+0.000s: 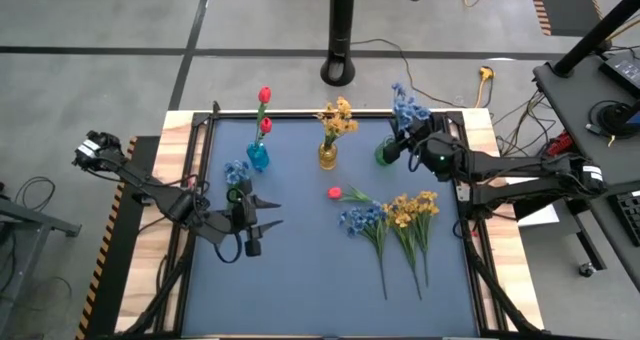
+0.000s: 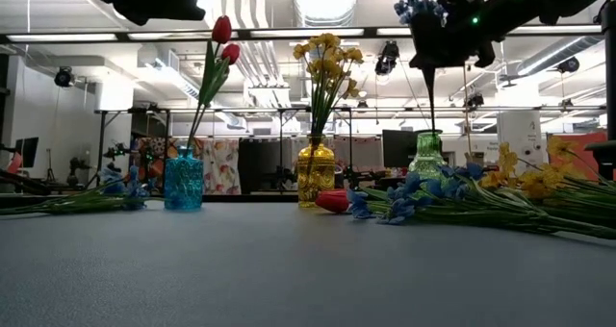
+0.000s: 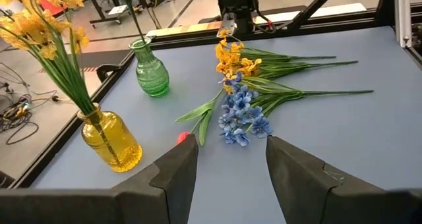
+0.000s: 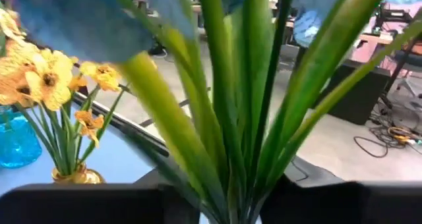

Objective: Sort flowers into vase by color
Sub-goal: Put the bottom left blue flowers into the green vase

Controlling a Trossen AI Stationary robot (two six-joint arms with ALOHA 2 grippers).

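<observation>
A blue vase (image 1: 258, 158) holds red tulip buds (image 1: 264, 96), and a yellow vase (image 1: 328, 156) holds yellow blossoms (image 1: 337, 115). My right gripper (image 1: 398, 141) hovers over the green vase (image 1: 384, 153), shut on an upright blue flower sprig (image 1: 405, 102). Loose on the table lie a red bud (image 1: 335, 192), a blue sprig (image 1: 362, 220) and yellow sprigs (image 1: 412, 210). Another blue sprig (image 1: 237, 170) lies beside the blue vase. My left gripper (image 1: 268, 212) hangs open at the table's left, nothing between its fingers (image 3: 178, 171). My right gripper pinches the blue sprig's bundled green stem and leaves (image 4: 231, 184) between its two fingers, below the blossoms. The fingers come in about level from the table's right, across the stem. The sprig stands upright, and its thin lower stem (image 2: 429, 111) reaches down into the green vase's mouth.
The three vases stand in a row along the far side of the blue mat. The loose sprigs take up the right middle, stems pointing to the near edge. Black frame rails (image 1: 470, 250) run along the mat's sides.
</observation>
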